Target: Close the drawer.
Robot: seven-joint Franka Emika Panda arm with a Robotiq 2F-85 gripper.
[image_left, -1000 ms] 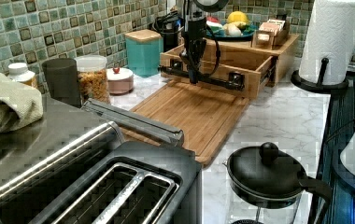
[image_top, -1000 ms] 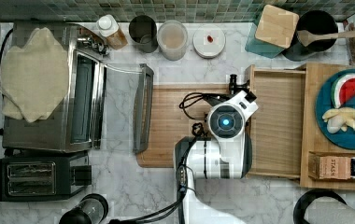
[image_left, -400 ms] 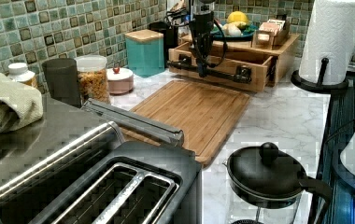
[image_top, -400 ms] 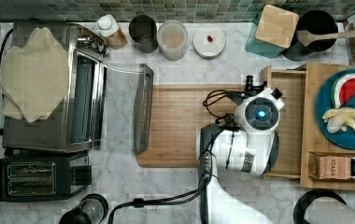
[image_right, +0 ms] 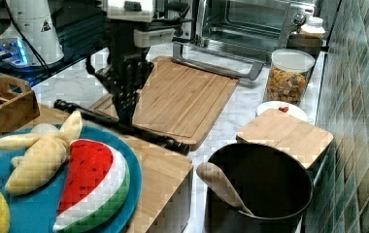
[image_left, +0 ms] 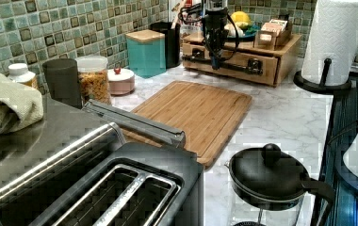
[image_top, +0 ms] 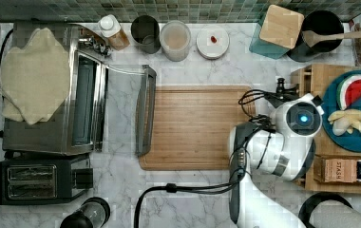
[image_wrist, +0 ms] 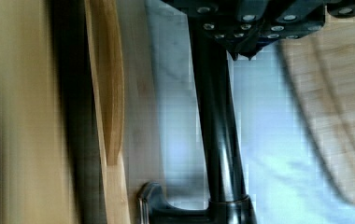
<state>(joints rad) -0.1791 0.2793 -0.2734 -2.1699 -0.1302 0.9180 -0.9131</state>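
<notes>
Your drawer (image_left: 236, 60) is pushed nearly all the way into the wooden stand (image_left: 280, 49), but its front still sticks out a little. You can see this in the left view, where the drawer front faces the cutting board (image_left: 193, 113). A long black handle (image_right: 119, 126) runs along the drawer front.

Your gripper (image_left: 215, 63) hangs straight down right at that handle. In the wrist view the black handle (image_wrist: 217, 135) runs up to the gripper's fingers, and they are shut and pushing against it. In the right view the gripper (image_right: 124, 116) comes down onto the handle, near its middle.

In the top view the robot arm (image_top: 283, 147) covers the drawer front, at the top view's right end of the cutting board (image_top: 193, 128). The stand (image_top: 307, 78) is at the top view's right, with a blue plate (image_top: 333, 95) on top. The plate holds a toy watermelon slice (image_top: 354, 90) and a toy banana (image_top: 347, 121).

The table (image_top: 188, 199) is white marble. A toaster oven (image_top: 79, 104) with its door open sits at the top view's left, and a toaster (image_top: 31, 180) is just below it in that view.
</notes>
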